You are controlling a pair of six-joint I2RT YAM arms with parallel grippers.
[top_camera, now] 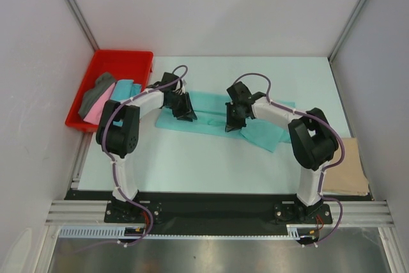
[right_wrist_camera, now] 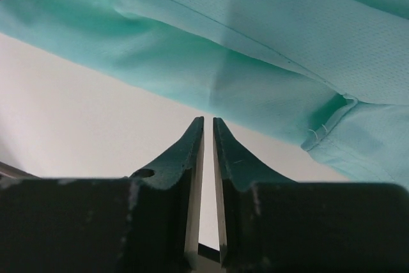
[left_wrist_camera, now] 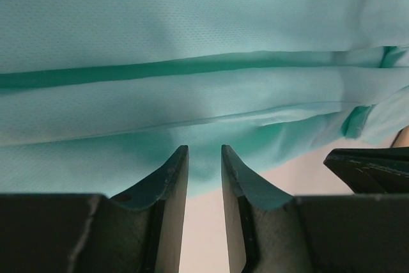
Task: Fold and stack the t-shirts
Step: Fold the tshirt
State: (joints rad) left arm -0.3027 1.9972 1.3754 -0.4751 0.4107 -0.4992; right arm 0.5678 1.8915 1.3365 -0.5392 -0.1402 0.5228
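Overhead view, with both wrist views. Take the red tray (top_camera: 121, 63) at the far left corner of the table (top_camera: 211, 164) as your reference. In it lie three t-shirts: dark grey (top_camera: 96, 94), pink (top_camera: 97, 112) and turquoise (top_camera: 125, 87).

Just right of the tray you see the mint green t-shirt (top_camera: 211, 123) lying partly folded across the middle of the table. The tan t-shirt (top_camera: 348, 167) lies well apart from the tray, at the table's right edge beside the right arm's base.

Your left gripper (top_camera: 187, 112) is down on the end of the mint shirt nearer the tray. In its wrist view (left_wrist_camera: 204, 151) the jaws stand a little apart at the cloth's (left_wrist_camera: 192, 30) near edge, with bare table showing through the gap and nothing clearly pinched.

Your right gripper (top_camera: 233, 123) is further from the tray, on the same shirt. Its jaws (right_wrist_camera: 208, 119) are closed to a thin slit, tips at the hem (right_wrist_camera: 287, 43) — you cannot tell whether cloth is caught.
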